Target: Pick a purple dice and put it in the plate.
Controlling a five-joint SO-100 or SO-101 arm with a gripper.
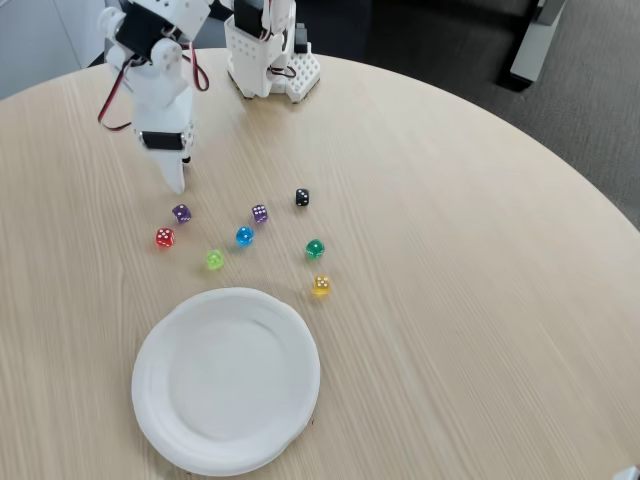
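All white moulded plastic: blocky arm [150, 45] near the far edge of the round tabletop, chunky square base [268, 55] behind it. Black servo bodies set into the white shells, one as a dark band low on the gripper housing. Gripper [177, 180] tapering to a smooth, pointed white fingertip. Thin red and black cables looping from the upper joint along the left side in the fixed view.

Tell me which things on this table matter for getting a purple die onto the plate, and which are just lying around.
Part of the job: purple die nearest the gripper; second purple die; white plate, nothing on it; gripper.

Just lying about: red die; blue die; light green die; dark green die; yellow die; black die.
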